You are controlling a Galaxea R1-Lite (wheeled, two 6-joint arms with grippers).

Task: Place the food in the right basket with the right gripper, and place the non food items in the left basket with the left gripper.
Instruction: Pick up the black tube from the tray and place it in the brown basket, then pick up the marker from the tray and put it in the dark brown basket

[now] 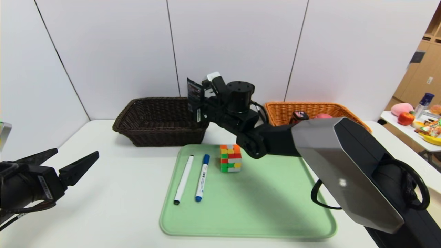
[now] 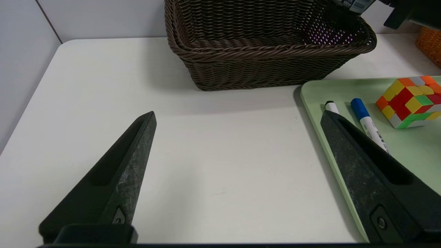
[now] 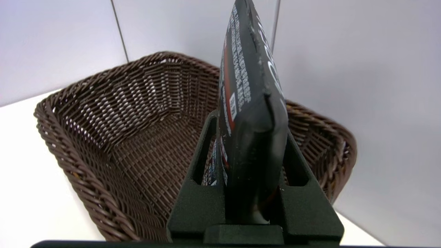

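- Packet [image 3: 251, 113], black with white print, stood clamped between the closed fingers of the right gripper [image 1: 199, 103], raised over the dark basket's [image 1: 158, 119] right rim.
- Left gripper [image 2: 237, 117] hovered low over the surface [image 1: 113, 193] near its left edge, fingers [image 1: 77, 165] spread wide and holding nothing.
- Two markers [image 1: 183, 179] [image 1: 202, 177] and the cube [image 1: 231, 158] lay on the green tray [image 1: 248, 206], toward its far left corner.
- Peach [image 1: 322, 116] and a dark container [image 1: 299, 115] sat in the orange basket [image 1: 286, 110].
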